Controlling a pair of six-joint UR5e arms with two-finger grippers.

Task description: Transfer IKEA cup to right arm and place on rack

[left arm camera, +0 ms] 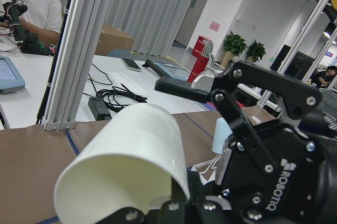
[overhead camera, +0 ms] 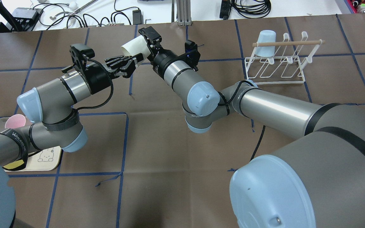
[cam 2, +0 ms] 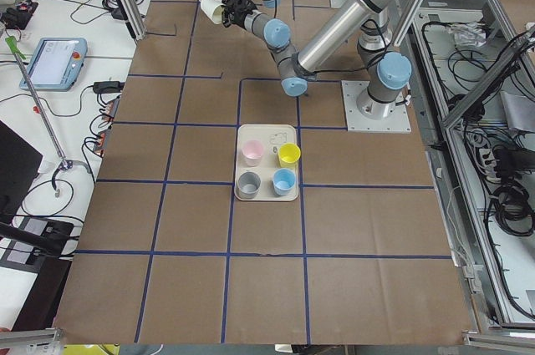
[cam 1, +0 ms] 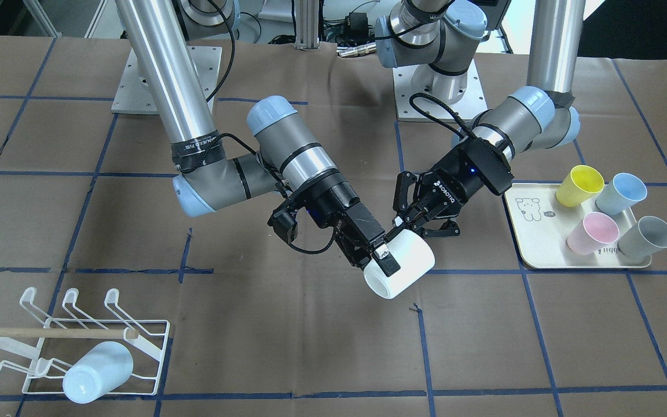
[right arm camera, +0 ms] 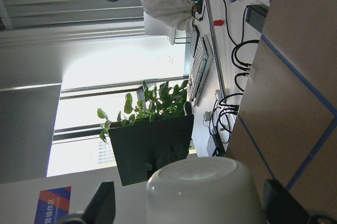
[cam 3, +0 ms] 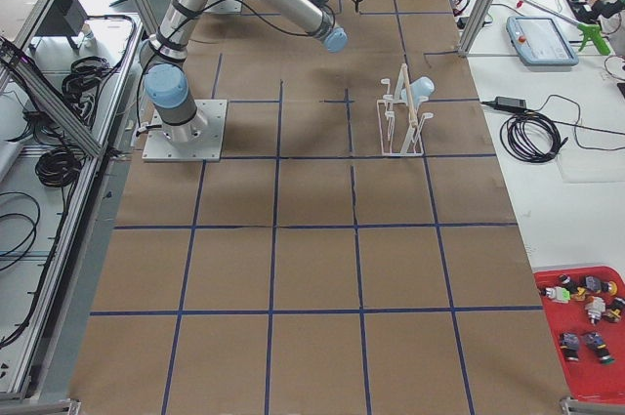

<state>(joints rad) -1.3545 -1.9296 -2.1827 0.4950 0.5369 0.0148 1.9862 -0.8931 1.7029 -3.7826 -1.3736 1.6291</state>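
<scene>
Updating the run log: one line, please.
white cup midair | left gripper jaws shut on it | right gripper jaws open | rack holds blue cup

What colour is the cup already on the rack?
The cup on the rack is pale blue; it shows best in the exterior front-facing view.

The rack stands by the tabletop's operators'-side edge, on the robot's right, with a cup on one prong. The tray lies in the left half, well in from every edge, and four cups stand on it two by two. Above the middle, the IKEA cup sits between the left gripper and the right gripper.
</scene>
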